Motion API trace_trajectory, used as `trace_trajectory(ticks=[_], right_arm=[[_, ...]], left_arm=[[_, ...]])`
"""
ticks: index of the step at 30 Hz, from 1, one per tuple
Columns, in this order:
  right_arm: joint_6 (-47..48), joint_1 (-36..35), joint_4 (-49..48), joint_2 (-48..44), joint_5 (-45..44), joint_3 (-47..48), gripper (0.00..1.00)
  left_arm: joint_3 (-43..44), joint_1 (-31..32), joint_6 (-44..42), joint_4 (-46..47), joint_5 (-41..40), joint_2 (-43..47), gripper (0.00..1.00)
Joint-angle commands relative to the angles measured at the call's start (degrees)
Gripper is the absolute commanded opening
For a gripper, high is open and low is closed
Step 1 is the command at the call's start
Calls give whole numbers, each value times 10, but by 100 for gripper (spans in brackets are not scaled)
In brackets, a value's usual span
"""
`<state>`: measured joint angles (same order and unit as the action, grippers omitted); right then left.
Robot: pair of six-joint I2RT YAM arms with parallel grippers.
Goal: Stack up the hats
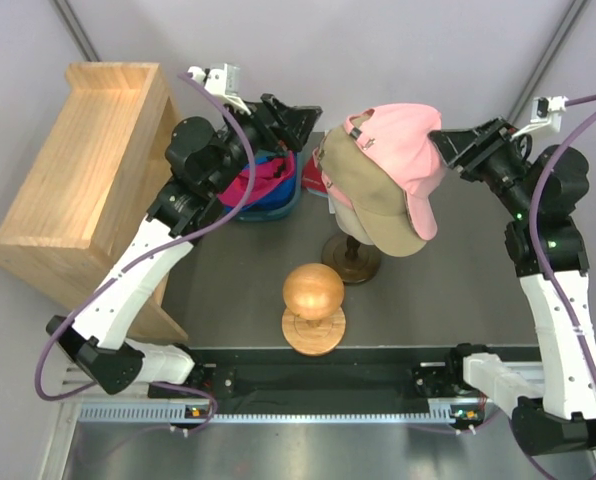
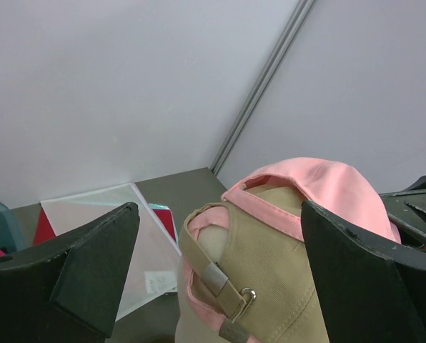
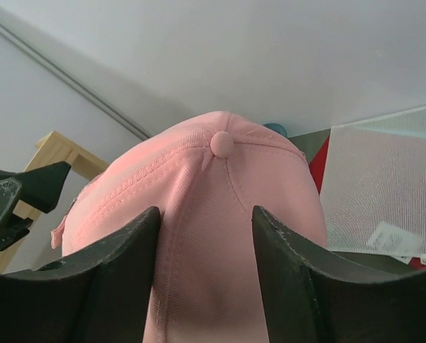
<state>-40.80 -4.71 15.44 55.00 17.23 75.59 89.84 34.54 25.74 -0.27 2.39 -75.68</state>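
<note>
Pale grey walls closed in a dark grey tabletop (image 1: pixel 458 300), with a seam strip running up the corner behind it. An open light-wood shelf unit (image 1: pixel 78 160) stood off the left edge, and a round wooden ball on a disc stand (image 1: pixel 313 290) sat near the middle, toward the near side.

Just beyond the ball, a dark turned-wood stand (image 1: pixel 350 262) carried a cream egg-shaped head (image 1: pixel 340 218). It wore a tan cloth cap (image 1: pixel 373 200) with a light pink cloth cap (image 1: pixel 403 140) over it. Both caps lay with their long axis from far left to near right, the curved brims pointing near-right and drooping. The buckled back straps faced far-left.

The left gripper (image 1: pixel 296 122) hung by those straps with its jaws spread wide and nothing between them. The right gripper (image 3: pixel 206 221) straddled the pink crown just below its button, its fingers (image 3: pixel 127 264) partly drawn in. I could not tell whether they pinched the cloth.

A magenta cap (image 1: pixel 250 182) and a royal blue cap (image 1: pixel 281 192) lay bunched together at the far side under the left arm. Their direction was hidden.
</note>
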Motion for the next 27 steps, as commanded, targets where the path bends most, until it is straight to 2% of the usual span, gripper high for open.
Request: trace_trajectory(ticks=[1, 3, 4, 7, 10, 20, 27], right_arm=[[19, -3, -25, 21, 36, 43, 50], [26, -6, -21, 26, 38, 50, 39], [26, -7, -22, 27, 38, 54, 29], [24, -7, -28, 25, 33, 58, 13], [20, -7, -36, 25, 33, 67, 5], [28, -17, -12, 53, 48, 151, 5], [39, -54, 3, 72, 40, 180, 3]], left_arm=[[32, 1, -5, 41, 13, -13, 99], [34, 2, -6, 41, 15, -19, 99], [35, 2, -7, 41, 16, -20, 99], [38, 2, -7, 41, 16, -25, 99], [38, 2, -6, 43, 16, -30, 99], [73, 2, 7, 44, 18, -51, 99], [75, 2, 47, 43, 37, -58, 99]])
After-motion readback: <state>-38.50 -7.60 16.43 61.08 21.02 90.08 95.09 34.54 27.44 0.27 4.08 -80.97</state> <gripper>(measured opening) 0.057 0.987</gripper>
